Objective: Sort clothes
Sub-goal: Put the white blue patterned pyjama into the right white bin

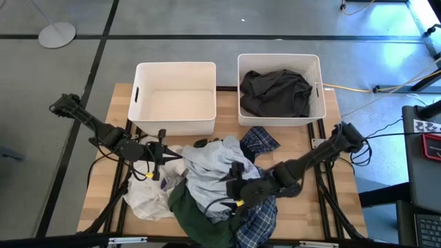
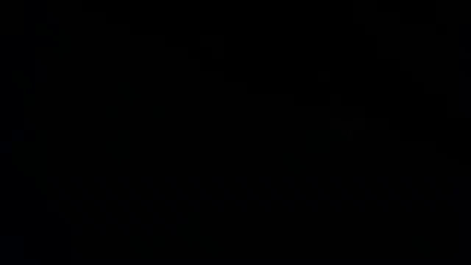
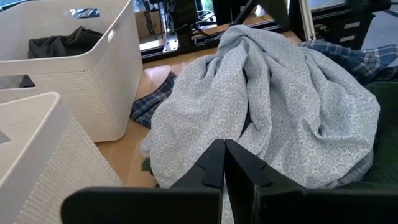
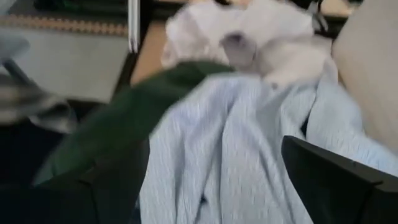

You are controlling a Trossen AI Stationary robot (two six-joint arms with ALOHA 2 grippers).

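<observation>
The right gripper (image 1: 233, 187) gaped wide over the pale grey-blue garment (image 1: 210, 169), holding nothing; the left gripper (image 1: 164, 155) was closed and empty; the low view was black.

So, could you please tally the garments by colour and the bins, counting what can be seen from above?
Dark grey garment, in the right bin: 1
Pale grey-blue garment: 1
Plaid shirt: 1
Dark green garment: 1
White garment: 1
White bins, left and right: 2
Total: 7 things, 5 garments and 2 bins.

Low view all black, nothing visible.
</observation>
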